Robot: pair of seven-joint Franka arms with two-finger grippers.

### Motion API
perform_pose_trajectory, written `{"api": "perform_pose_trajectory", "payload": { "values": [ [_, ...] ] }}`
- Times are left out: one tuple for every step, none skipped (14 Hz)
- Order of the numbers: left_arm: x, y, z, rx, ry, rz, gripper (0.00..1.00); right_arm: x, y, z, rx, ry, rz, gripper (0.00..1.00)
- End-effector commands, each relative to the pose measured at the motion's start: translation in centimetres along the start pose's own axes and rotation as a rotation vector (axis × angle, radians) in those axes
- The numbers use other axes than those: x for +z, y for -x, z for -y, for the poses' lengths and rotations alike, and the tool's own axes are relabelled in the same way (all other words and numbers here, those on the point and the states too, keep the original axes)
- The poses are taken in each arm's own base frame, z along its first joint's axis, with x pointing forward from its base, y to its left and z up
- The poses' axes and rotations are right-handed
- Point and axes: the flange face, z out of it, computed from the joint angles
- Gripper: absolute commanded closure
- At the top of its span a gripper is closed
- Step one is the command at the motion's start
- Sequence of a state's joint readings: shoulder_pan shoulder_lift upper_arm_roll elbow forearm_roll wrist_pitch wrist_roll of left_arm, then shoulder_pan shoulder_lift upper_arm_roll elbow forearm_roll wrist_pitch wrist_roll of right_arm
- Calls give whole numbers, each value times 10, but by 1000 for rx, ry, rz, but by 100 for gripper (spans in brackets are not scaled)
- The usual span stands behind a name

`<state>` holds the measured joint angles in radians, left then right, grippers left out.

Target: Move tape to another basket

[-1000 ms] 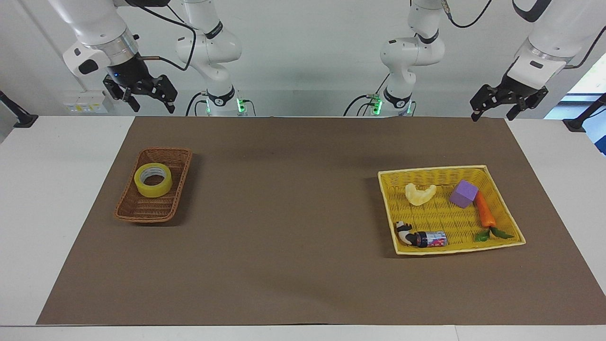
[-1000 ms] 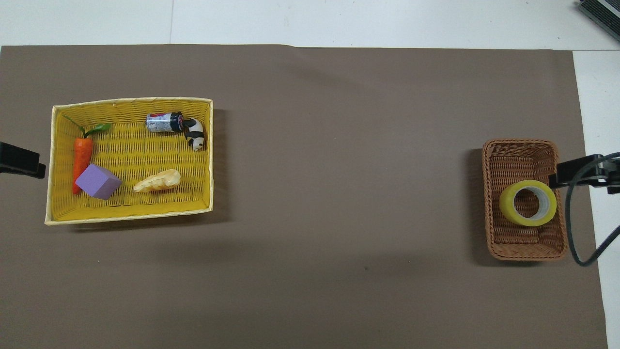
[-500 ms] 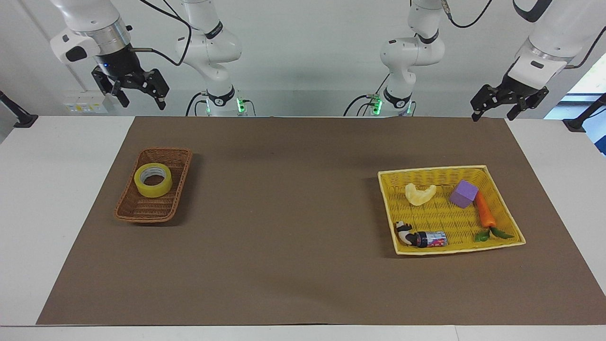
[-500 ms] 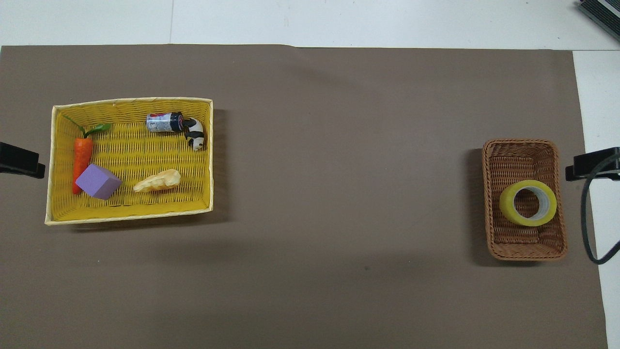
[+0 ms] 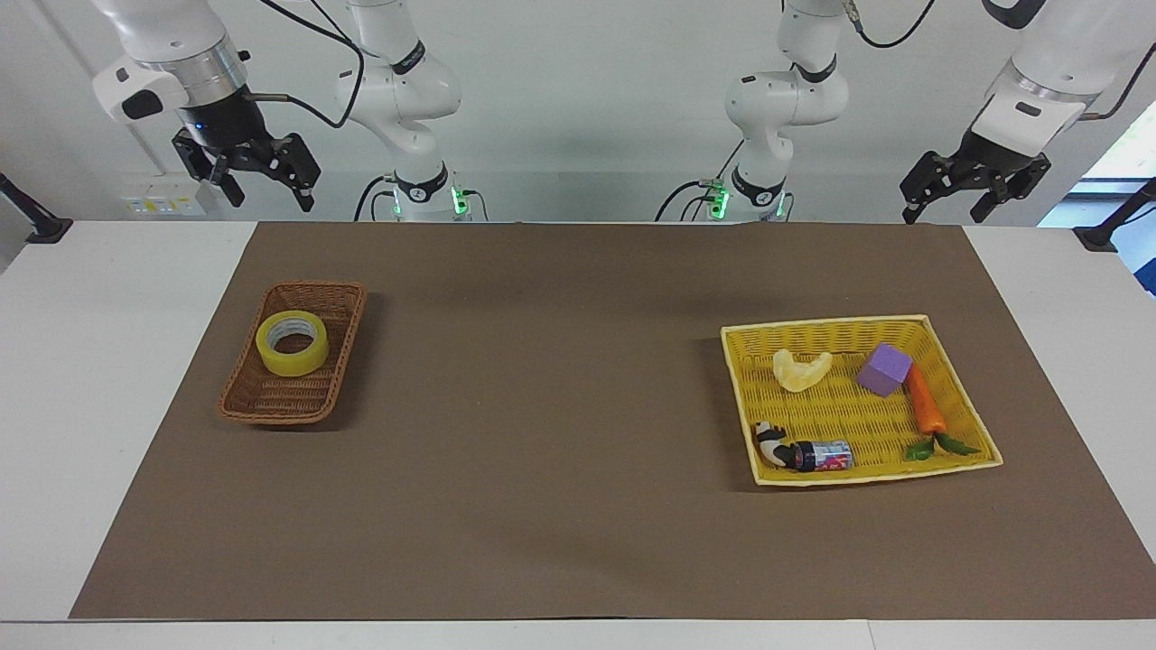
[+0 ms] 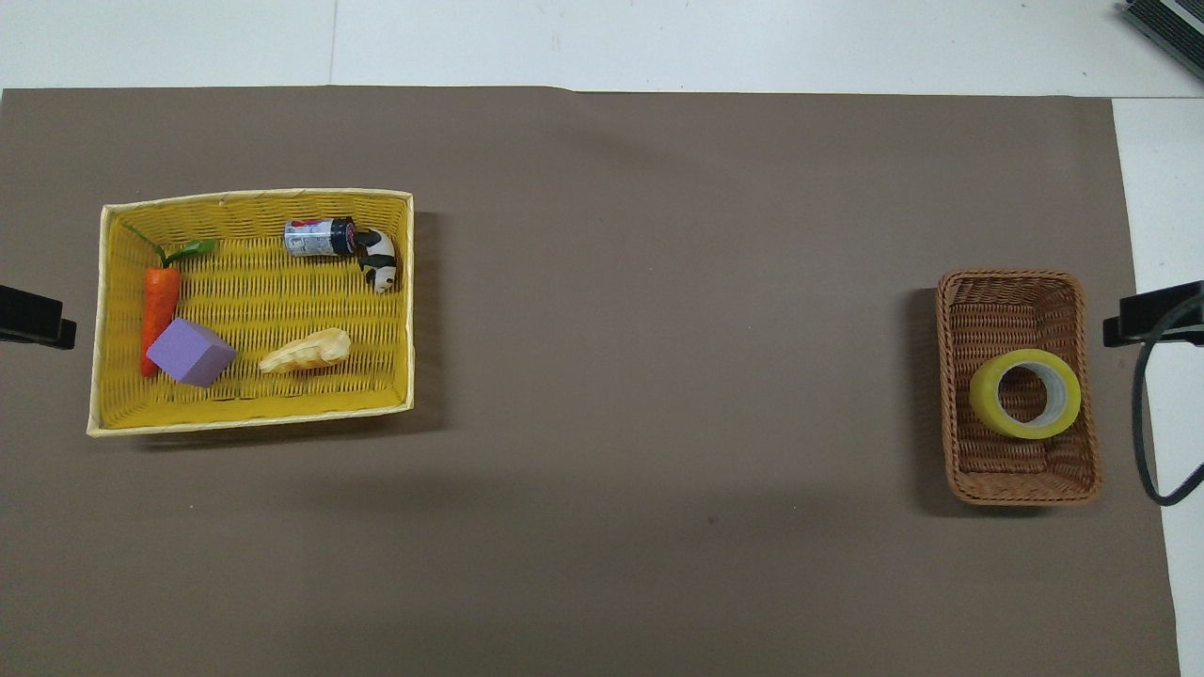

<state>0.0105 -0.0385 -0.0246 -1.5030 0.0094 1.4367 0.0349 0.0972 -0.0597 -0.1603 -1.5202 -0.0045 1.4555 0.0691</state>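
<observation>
The yellow tape (image 5: pixel 292 343) lies flat in the narrow brown wicker basket (image 5: pixel 280 397), near the middle of the basket. The basket sits at the right arm's end of the table. The tape (image 6: pixel 1025 393) and the basket (image 6: pixel 1006 301) also show in the overhead view. My right gripper (image 5: pixel 271 194) hangs open and empty, high over the brown basket. My left gripper (image 5: pixel 944 212) hangs open and empty, high at the left arm's end.
A larger bright yellow basket (image 5: pixel 858 323) sits at the left arm's end. It holds a carrot (image 5: pixel 925 401), a purple block (image 5: pixel 884 369), a pale shell-like piece (image 5: pixel 800 369), a small can (image 5: pixel 826 455) and a panda figure (image 5: pixel 769 440). A brown mat (image 5: pixel 542 406) covers the table.
My right gripper has risen and shifted slightly outward, still high over the brown basket. My left gripper has lifted a little. The tape and baskets have not moved.
</observation>
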Motion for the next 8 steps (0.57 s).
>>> {"api": "perform_pose_trajectory", "payload": {
  "values": [
    [-4,5,-1,18,-4,2,0,-2,0,-11,5,9,10,0],
    [-5,5,1,10,-4,-2,0,-1,2,-11,6,11,22,0],
    [-5,5,1,10,-4,-2,0,-1,2,-12,6,13,25,0],
    [-5,5,1,9,-4,-2,0,-1,3,-12,3,11,25,0],
    [-5,5,1,9,-4,-2,0,-1,3,-12,1,12,26,0],
    [-5,5,1,9,-4,-2,0,-1,3,-12,1,12,25,0],
    [-5,5,1,9,-4,-2,0,-1,3,-12,1,12,26,0],
    [-5,5,1,9,-4,-2,0,-1,3,-12,1,12,26,0]
  ]
}}
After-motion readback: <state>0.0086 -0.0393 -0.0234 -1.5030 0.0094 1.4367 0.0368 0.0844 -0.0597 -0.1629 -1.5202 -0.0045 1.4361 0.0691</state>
